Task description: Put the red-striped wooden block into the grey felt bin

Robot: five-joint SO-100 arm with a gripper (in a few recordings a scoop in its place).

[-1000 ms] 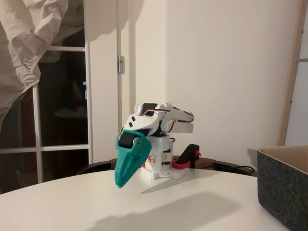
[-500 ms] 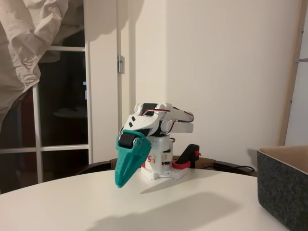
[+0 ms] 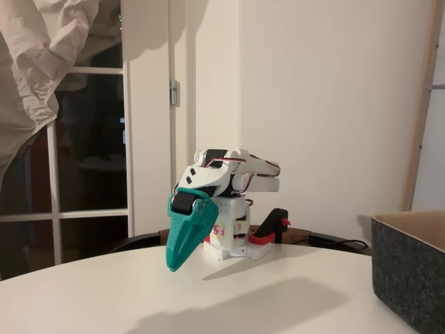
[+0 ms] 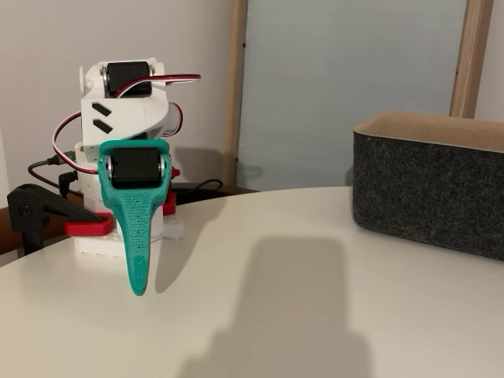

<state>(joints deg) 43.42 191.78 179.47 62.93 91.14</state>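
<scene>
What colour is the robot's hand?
Teal green; the hand shows best in a fixed view, hanging folded in front of the white arm.

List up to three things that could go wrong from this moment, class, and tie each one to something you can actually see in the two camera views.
1. The gripper hangs tip-down, close above the white table, with the arm folded; a careless first move might scrape the surface.
2. The grey felt bin has tall walls, so a low swing toward it might strike the side rather than clear the rim.
3. The teal fingers look closed with nothing between them, so they must open before any grasp.
</scene>
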